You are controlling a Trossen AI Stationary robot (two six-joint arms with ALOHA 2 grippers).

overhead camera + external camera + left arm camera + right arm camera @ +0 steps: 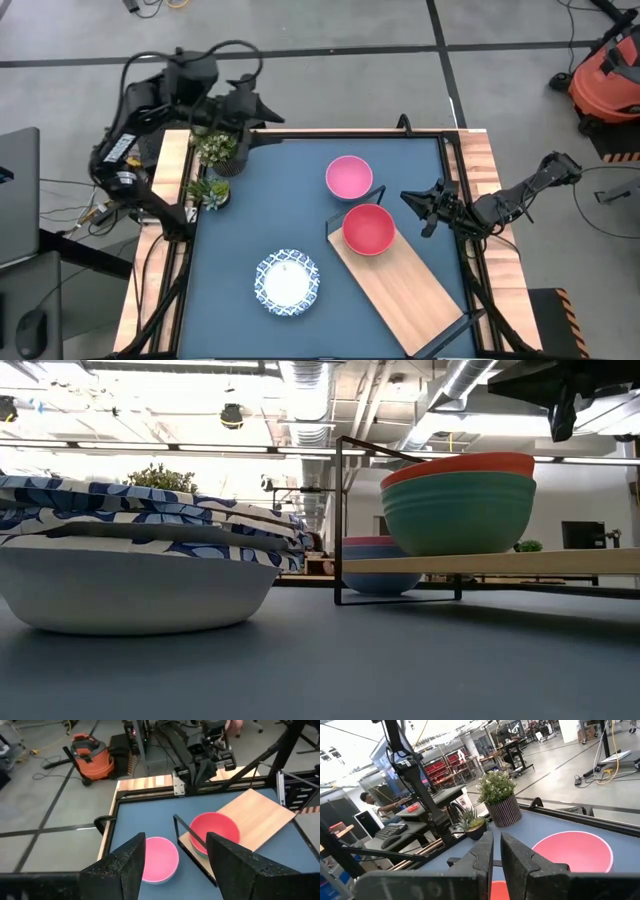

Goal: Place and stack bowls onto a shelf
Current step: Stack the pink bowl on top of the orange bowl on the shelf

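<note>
Red bowl (368, 229) stacked on the shelf (404, 283), at its wire-frame end. Pink bowl (348, 177) just beyond that end. Right hand (426, 208) clenched, empty, beside the shelf. Left hand (175, 865) released, far off.

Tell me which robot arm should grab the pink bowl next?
Probably the left. The right gripper hangs just beside the pink bowl and the shelf, fingers nearly shut. The left gripper is open and moving, high up by the potted plants, at the table's far corner.
</note>
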